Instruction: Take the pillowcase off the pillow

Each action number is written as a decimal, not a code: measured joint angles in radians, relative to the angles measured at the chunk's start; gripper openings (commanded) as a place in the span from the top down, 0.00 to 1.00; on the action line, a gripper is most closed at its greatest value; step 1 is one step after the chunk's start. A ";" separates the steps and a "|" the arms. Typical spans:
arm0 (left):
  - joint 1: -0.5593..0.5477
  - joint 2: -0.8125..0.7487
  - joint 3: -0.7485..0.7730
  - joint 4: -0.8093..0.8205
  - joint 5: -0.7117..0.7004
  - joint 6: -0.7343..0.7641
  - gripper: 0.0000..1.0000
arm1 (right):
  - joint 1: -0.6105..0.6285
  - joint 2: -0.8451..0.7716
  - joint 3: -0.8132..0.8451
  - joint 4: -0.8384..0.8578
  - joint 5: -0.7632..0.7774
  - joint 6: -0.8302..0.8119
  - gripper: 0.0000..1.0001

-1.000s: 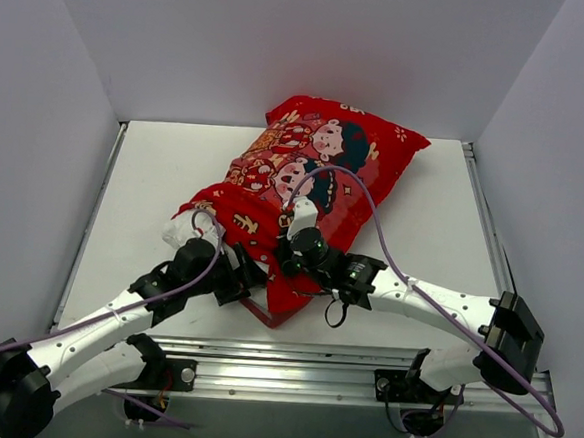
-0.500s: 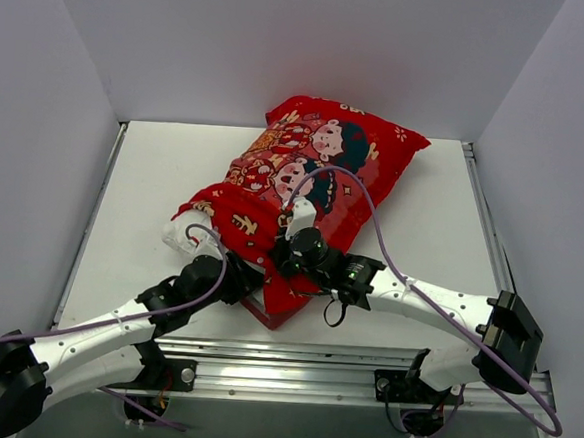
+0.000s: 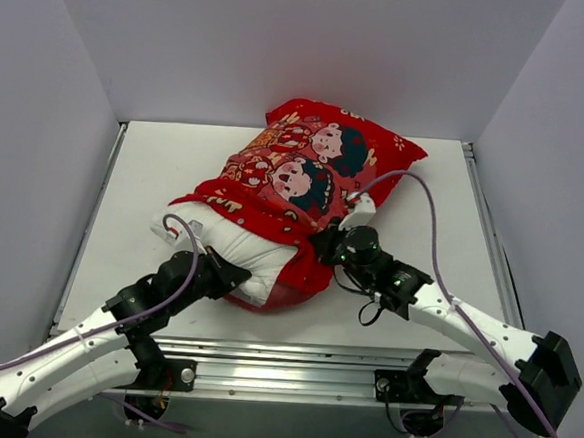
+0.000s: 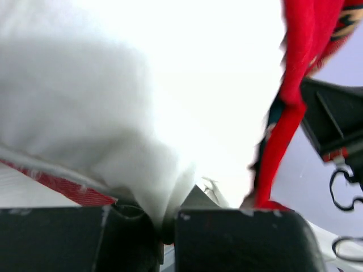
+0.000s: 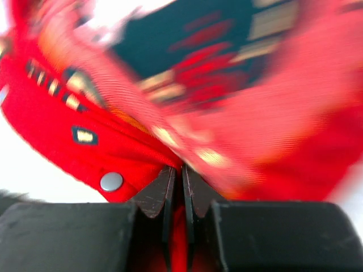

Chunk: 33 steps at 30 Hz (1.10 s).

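Observation:
The red pillowcase (image 3: 310, 170) lies diagonally across the table, still over the far part of the pillow. The white pillow (image 3: 238, 247) bulges out of its near open end. My left gripper (image 3: 234, 275) is shut on the pillow's near corner; in the left wrist view the white pillow (image 4: 130, 90) fills the frame and a fold of it runs down between the left gripper's (image 4: 167, 218) jaws. My right gripper (image 3: 324, 243) is shut on the pillowcase's open edge. In the right wrist view the pillowcase (image 5: 255, 130) is pinched in the right gripper (image 5: 182, 177), next to a metal snap (image 5: 111, 181).
White walls (image 3: 59, 113) close in the table (image 3: 155, 169) on the left, back and right. An aluminium rail (image 3: 292, 357) runs along the near edge by the arm bases. Purple cables (image 3: 428, 204) loop over both arms. The right arm shows in the left wrist view (image 4: 334, 130).
My left gripper has shut on the pillow's near corner. My right gripper has pulled the pillowcase's edge right and back, baring more white pillow.

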 measured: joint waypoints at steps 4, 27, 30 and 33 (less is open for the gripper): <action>0.003 -0.046 0.109 -0.163 -0.017 0.038 0.98 | -0.146 -0.126 -0.064 -0.009 -0.002 0.012 1.00; 0.018 0.315 0.517 -0.314 0.006 0.217 0.98 | -0.100 -0.282 -0.069 -0.174 -0.326 -0.070 0.35; 0.018 0.342 0.554 -0.314 0.008 0.233 0.98 | -0.096 -0.295 -0.083 -0.165 -0.338 -0.066 0.65; 0.018 0.359 0.576 -0.319 0.020 0.240 0.98 | -0.097 -0.292 -0.128 -0.126 -0.336 -0.065 0.98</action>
